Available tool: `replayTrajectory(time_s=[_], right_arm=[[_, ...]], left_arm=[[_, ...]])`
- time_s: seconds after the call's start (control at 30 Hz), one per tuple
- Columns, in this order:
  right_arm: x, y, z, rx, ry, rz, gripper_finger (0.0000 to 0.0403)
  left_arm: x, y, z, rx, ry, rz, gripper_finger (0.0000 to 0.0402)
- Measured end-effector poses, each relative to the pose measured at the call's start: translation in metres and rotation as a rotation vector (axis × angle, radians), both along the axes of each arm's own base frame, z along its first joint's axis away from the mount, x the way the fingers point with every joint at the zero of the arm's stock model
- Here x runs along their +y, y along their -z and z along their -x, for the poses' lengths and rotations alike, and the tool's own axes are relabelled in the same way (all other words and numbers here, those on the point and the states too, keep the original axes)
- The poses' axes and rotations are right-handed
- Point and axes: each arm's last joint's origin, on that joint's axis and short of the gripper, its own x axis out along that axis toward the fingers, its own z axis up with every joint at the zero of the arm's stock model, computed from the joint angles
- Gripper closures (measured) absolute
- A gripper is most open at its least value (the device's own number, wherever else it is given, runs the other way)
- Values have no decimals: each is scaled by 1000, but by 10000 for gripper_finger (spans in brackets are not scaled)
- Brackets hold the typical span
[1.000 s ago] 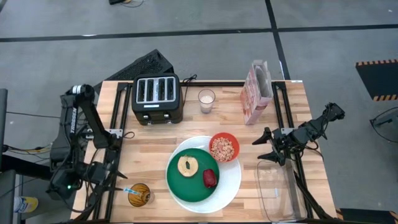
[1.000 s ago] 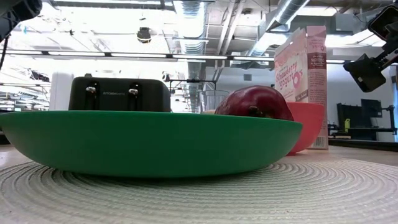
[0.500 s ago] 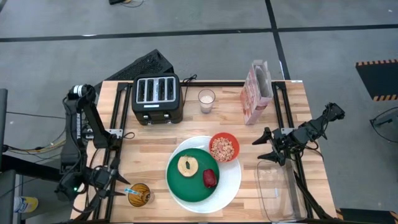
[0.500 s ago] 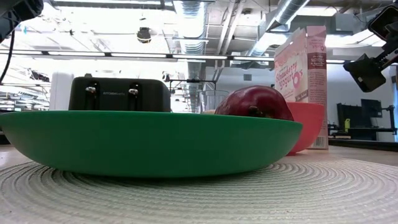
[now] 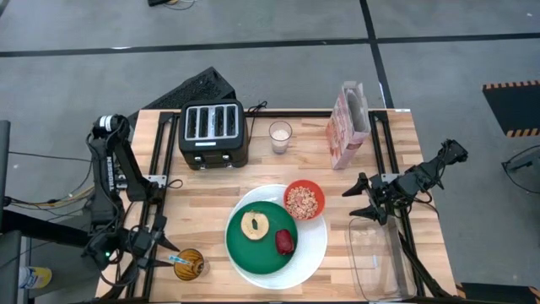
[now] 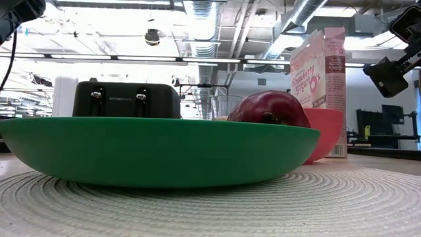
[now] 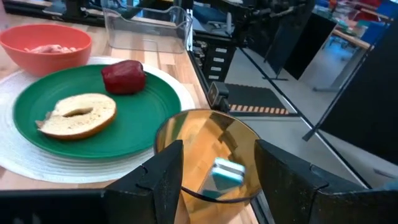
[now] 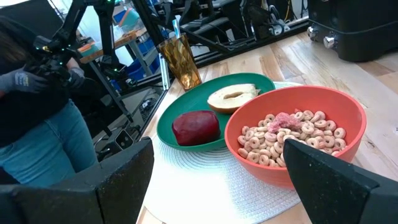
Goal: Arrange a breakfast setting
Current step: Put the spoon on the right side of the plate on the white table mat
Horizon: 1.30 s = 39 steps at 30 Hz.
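At the worktop's [image 5: 211,198] left front corner the left hand [image 5: 159,247] hovers released, fingers spread just beside an amber glass [image 5: 190,263] holding the blue-handled spoon [image 5: 177,258]. Centre front, the green plate [image 5: 260,245] on the white placemat [image 5: 314,245] carries toasted bread [image 5: 255,225] and dark-red fruit [image 5: 284,242]; the red bowl [image 5: 304,200] touches its rim. The right hand [image 5: 361,199] waits released near the right edge.

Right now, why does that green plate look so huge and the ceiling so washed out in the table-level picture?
Low view: the camera sits right beside the green plate, so it fills the frame, and the ceiling lights glare white. High view: even light, the plate looks ordinary. Left wrist view: the amber glass close up is slightly blurred.
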Motion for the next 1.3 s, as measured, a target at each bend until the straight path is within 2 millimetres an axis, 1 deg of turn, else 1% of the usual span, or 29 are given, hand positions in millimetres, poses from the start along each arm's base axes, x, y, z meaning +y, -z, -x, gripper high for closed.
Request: replayTrajectory(time_s=[0.43, 0.53, 0.8, 0.9, 1.0, 1.3], right_arm=[[0, 0, 0, 0, 0, 0, 25], [0, 0, 0, 0, 0, 0, 25], [0, 0, 0, 0, 0, 0, 25], [0, 0, 0, 0, 0, 0, 25], [0, 0, 0, 0, 0, 0, 25], [0, 0, 0, 0, 0, 0, 25]], left_arm=[[0, 1, -6, 30, 18, -20, 221], [0, 1, -6, 32, 22, -19, 237], [-1, 0, -6, 35, 27, -8, 326], [0, 0, -6, 30, 22, -9, 346], [-1, 0, -6, 31, 24, -1, 352], [0, -1, -9, 13, -17, 12, 348]])
